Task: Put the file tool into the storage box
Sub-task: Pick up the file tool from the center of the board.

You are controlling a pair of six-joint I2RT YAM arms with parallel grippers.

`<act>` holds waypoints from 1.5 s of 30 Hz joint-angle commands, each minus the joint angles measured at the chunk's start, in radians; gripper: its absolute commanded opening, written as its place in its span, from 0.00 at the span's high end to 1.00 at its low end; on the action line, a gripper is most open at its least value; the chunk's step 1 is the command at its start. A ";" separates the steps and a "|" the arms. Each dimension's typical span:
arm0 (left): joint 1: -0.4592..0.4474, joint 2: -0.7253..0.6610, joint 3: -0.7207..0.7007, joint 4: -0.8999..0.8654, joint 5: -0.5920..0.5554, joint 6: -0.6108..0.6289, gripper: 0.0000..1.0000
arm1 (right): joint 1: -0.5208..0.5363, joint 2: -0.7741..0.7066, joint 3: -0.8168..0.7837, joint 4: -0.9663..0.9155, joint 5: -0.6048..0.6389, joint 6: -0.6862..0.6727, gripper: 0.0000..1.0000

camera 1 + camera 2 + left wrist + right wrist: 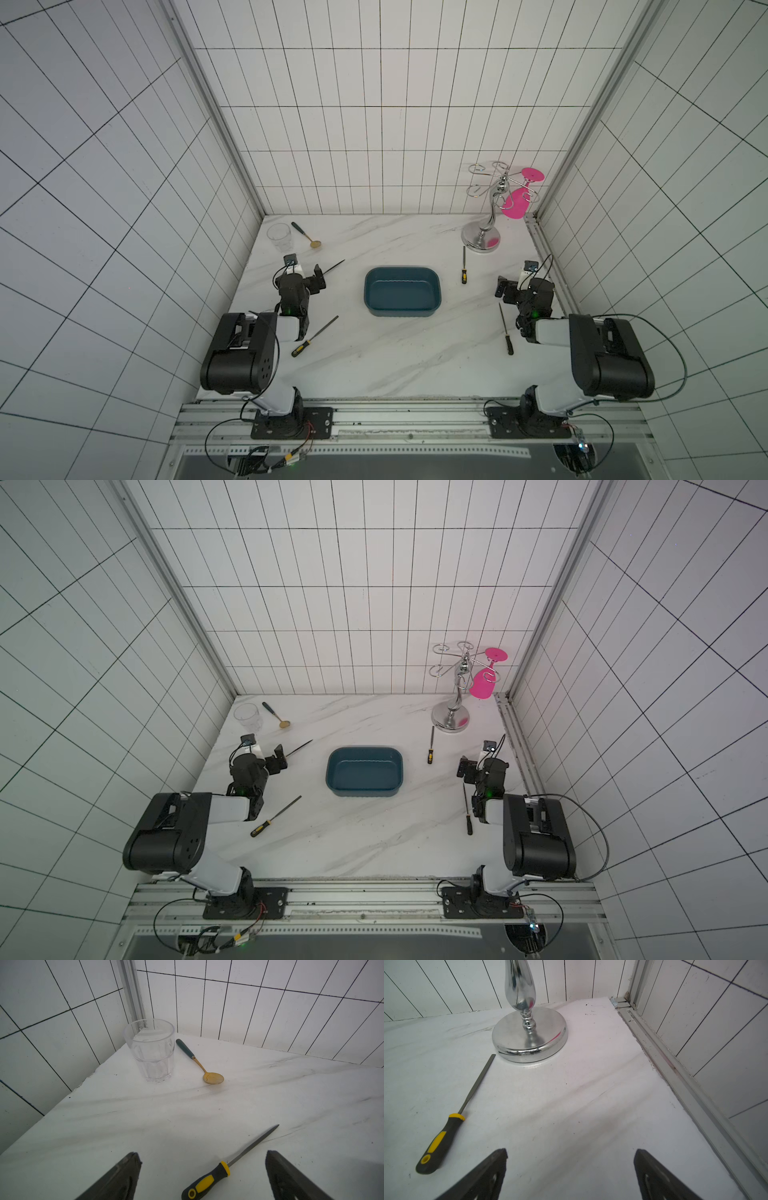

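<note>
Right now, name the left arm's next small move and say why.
Probably lower the left gripper onto the handle of the file below it and close. Its jaws stand open on either side of that handle, the file lies flat on the table, and the storage box is empty, so a first pick seems due.
</note>
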 commanded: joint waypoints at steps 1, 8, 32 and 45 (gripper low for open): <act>0.000 -0.016 0.010 -0.012 0.008 0.013 0.02 | -0.010 0.002 0.032 -0.001 -0.008 -0.012 0.01; -0.001 -0.015 0.010 -0.011 0.008 0.013 0.02 | -0.010 0.002 0.032 -0.001 -0.008 -0.011 0.01; -0.035 -0.056 -0.005 0.033 -0.235 -0.015 0.02 | -0.018 -0.068 0.022 -0.025 0.124 0.054 0.01; -0.071 -0.342 0.237 -0.720 -0.360 -0.286 0.02 | -0.038 -0.558 0.135 -0.660 0.261 0.281 0.01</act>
